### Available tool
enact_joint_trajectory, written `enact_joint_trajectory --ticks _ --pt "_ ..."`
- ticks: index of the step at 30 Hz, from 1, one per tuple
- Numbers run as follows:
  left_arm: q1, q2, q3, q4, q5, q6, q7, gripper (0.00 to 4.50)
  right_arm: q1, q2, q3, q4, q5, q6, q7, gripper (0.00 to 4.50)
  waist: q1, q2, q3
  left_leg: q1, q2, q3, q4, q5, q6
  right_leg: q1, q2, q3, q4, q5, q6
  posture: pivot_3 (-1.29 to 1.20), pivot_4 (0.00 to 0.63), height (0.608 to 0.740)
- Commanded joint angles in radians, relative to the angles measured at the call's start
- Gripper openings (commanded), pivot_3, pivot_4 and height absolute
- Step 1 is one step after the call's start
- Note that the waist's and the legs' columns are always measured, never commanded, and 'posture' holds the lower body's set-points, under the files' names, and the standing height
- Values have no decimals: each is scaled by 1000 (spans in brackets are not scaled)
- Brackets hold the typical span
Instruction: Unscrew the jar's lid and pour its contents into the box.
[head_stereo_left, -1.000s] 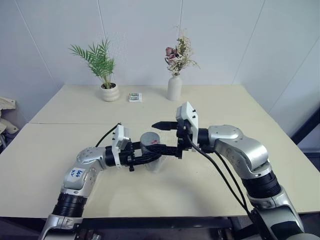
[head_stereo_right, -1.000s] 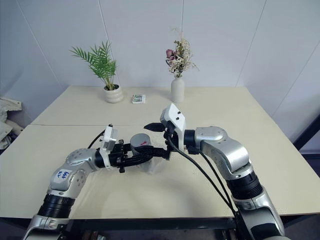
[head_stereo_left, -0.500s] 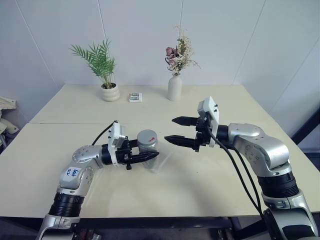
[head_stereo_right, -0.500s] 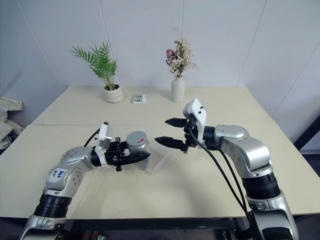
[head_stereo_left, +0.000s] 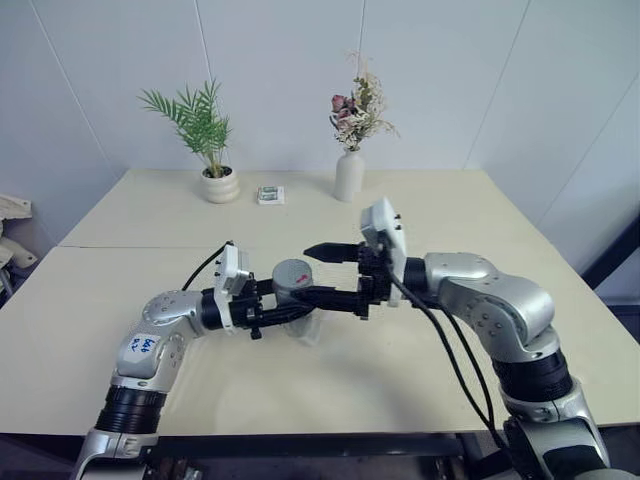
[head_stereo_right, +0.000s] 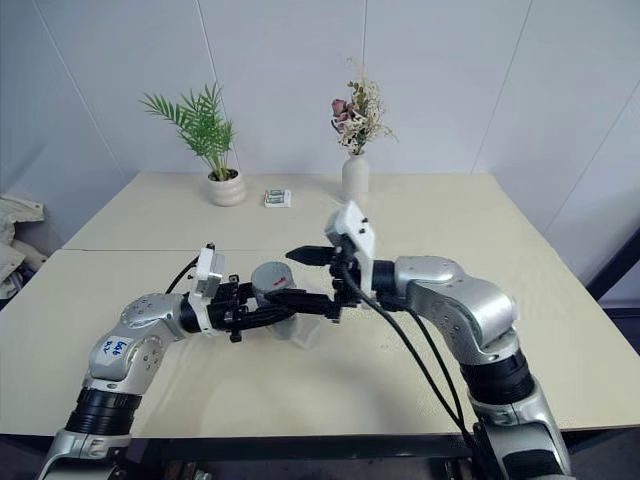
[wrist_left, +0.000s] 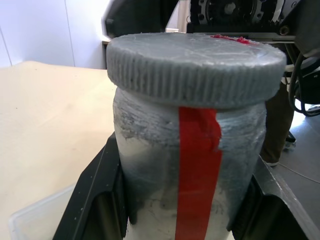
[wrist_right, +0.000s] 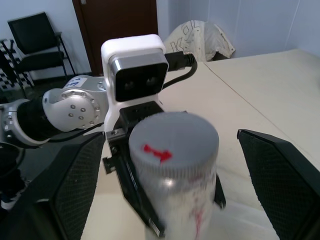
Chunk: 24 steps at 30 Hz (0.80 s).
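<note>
- Jar (wrist_left: 190, 165): you see it upright above the box (head_stereo_left: 305, 330), clamped in the left claw (head_stereo_left: 290, 312).
- Lid (wrist_right: 175, 142): on the jar.
- Right claw (head_stereo_left: 322, 272): fingers apart, either side of the lid.

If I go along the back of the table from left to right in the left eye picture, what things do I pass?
Potted green plant → small green-and-white packet → white vase of dried flowers.

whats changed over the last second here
The right gripper pulled away from the jar to the robot's right, then came back; its open fingers now straddle the lid. The left gripper stayed shut on the jar, lid still on, above the box.
</note>
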Motion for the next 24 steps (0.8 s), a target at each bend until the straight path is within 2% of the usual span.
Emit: enact_joint_trajectory --ticks 1,12,24 --pt "-17 2 3 -18 -15 1 -3 2007 -28 21 15 2 -29 -23 -20 4457 0 0 0 0 0 0 0 0 0 0 0 0 0 0 0 0 150 740" --pt "2 7 9 -45 -23 22 5 2007 -54 45 7 67 -74 -56 -23 4457 -2 0 0 0 0 0 0 0 0 0 0 0 0 0 0 0 150 740" --pt "31 16 31 -67 -37 24 33 2007 14 -103 -96 120 -80 -78 17 4457 1 0 0 0 0 0 0 0 0 0 0 0 0 0 0 0 150 740"
